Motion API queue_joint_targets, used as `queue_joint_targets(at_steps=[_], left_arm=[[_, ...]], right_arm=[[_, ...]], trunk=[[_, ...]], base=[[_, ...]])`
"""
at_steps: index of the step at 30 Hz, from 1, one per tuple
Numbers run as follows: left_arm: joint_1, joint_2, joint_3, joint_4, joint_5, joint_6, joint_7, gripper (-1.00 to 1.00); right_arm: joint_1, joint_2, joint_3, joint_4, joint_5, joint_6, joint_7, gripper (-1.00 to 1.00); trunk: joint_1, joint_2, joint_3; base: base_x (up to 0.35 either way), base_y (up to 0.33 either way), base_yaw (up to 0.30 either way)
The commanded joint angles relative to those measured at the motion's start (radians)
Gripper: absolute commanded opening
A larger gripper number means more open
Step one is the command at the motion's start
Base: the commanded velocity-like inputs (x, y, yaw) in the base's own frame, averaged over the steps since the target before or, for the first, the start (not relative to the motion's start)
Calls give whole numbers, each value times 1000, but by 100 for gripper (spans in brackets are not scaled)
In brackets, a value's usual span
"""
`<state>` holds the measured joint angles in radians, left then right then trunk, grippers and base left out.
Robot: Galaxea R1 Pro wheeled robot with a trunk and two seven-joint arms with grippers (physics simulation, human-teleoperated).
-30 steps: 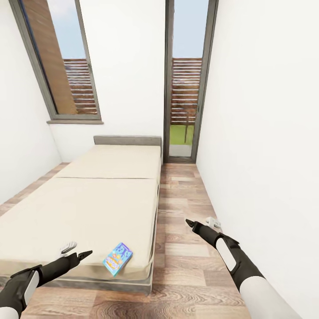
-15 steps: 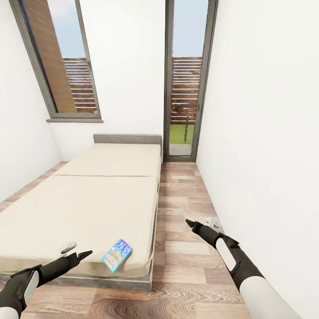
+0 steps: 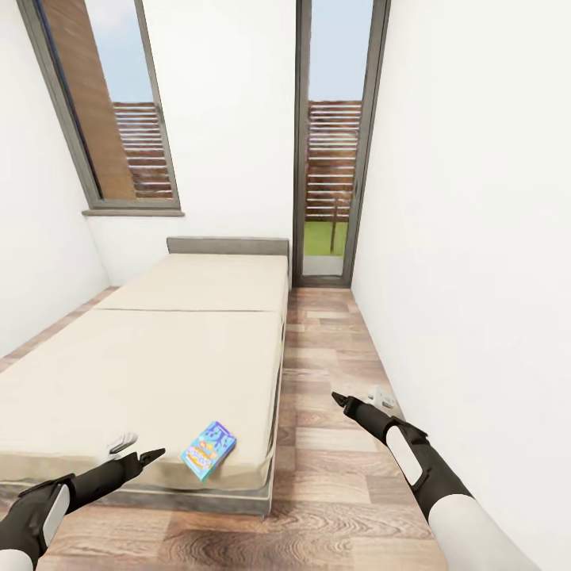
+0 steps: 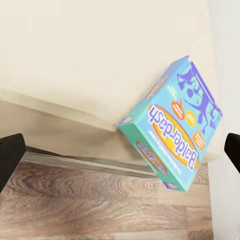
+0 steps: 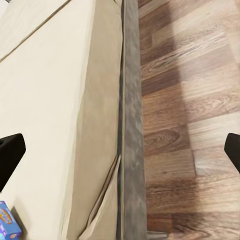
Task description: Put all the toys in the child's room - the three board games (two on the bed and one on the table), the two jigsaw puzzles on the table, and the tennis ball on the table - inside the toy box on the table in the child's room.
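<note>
A small blue board game (image 3: 208, 450) titled "Balderdash" lies flat near the foot corner of the cream-covered bed (image 3: 159, 357), close to its floor-side edge. My left gripper (image 3: 140, 449) hovers open just short of the bed's foot, a little left of the game. In the left wrist view the game (image 4: 172, 132) sits ahead between the wide-apart fingers of the left gripper (image 4: 120, 152). My right gripper (image 3: 361, 398) hangs open over the wood floor between bed and wall. The right wrist view has the right gripper (image 5: 120, 150) over the bed's edge and a corner of the game (image 5: 7, 225).
White walls close in on the right (image 3: 476, 238) and left. A grey-framed window (image 3: 103, 119) and a tall glass door (image 3: 333, 143) stand at the far end. A strip of wood-plank floor (image 3: 333, 357) runs between bed and right wall. The grey headboard (image 3: 228, 246) is at the far end.
The whole picture has shifted: bed and game sit slightly higher and a little more floor shows below, so the camera moved. Both arms hold the same pose.
</note>
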<state>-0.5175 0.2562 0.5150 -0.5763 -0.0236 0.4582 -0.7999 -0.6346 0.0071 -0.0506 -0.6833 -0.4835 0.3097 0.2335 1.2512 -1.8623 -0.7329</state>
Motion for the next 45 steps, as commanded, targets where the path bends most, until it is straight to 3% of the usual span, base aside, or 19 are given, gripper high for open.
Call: queue_joint_targets(at_steps=[1,37,41,45], left_arm=[[-1,-1,5,-1,-2,8,-5,100],[-1,2,8,0,-1,22,-24,100],[-1,5,8,0,-1,68,-73,100],[-2,10,6,-3,-4,145,-170,100]], right_arm=[[0,1,-5,-1,-8,8,3,100],[0,4,0,-1,-6,-1,3,100],[0,4,0,-1,-6,-1,3,100],[0,4,0,-1,-6,-1,3,100]], trunk=[[4,-8,-4],[142,-260,-117],[142,-260,-117],[142,-260,-117]], base=[[0,0,0],[0,0,0],[0,0,0],[0,0,0]])
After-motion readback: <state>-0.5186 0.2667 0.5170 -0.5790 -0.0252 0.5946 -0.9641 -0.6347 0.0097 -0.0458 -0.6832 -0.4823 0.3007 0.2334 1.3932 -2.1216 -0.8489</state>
